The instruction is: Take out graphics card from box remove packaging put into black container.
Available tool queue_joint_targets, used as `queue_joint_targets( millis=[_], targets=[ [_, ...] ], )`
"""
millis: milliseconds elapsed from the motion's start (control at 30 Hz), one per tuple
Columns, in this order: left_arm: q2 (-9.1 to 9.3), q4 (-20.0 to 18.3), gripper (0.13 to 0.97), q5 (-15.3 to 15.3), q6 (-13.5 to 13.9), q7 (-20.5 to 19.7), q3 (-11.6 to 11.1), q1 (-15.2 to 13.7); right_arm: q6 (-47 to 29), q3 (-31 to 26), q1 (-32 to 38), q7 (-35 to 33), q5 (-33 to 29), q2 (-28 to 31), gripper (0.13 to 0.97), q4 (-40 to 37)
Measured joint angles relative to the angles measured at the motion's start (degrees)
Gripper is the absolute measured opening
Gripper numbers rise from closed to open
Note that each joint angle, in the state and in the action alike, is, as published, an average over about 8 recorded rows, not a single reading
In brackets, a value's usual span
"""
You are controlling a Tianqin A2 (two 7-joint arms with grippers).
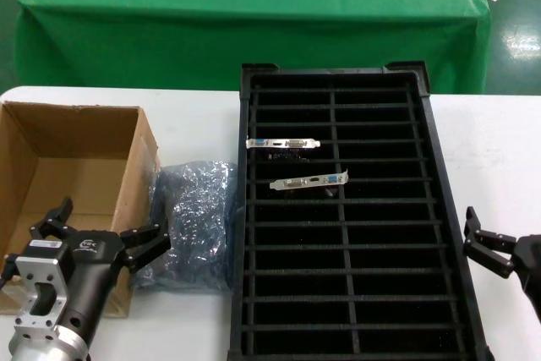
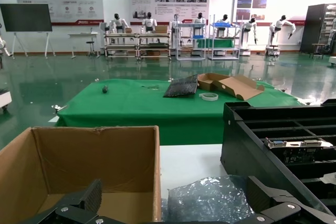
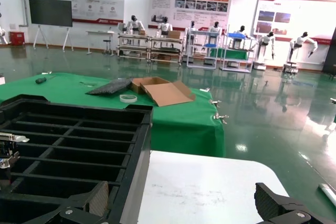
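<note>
On the white bench (image 1: 194, 327), the black container (image 1: 439, 209) is set lengthwise in the middle, with two cards standing in its slots. The graphics card (image 1: 282, 143) with the straight silver bracket is seated in an upper slot of the left column; the second card (image 1: 309, 180), whose bracket ends in a bent tab, is placed a slot or two nearer and lies across the centre rib. The packaging (image 1: 193, 224) is heaped, crumpled, between the container and the box (image 1: 51, 158), touching both as far as can be judged. The box is seen open, its inside apparently bare. The left gripper (image 1: 101, 230) is held over the near corner of the box, its fingers (image 1: 150, 241) spread wide with nothing between them. The right gripper (image 1: 488, 247) is kept just beside the container's right edge, above the bench; its fingers are likewise parted and nothing is held.
</note>
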Motion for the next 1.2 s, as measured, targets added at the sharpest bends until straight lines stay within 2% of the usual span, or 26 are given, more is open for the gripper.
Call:
queue_joint_targets(
  millis=[1200],
  targets=[
    [0.01, 0.01, 0.966, -0.02, -0.01, 0.03, 0.0, 0.01, 0.02, 0.02, -0.05, 0.0, 0.01, 0.0, 0.966, 0.04]
  ],
)
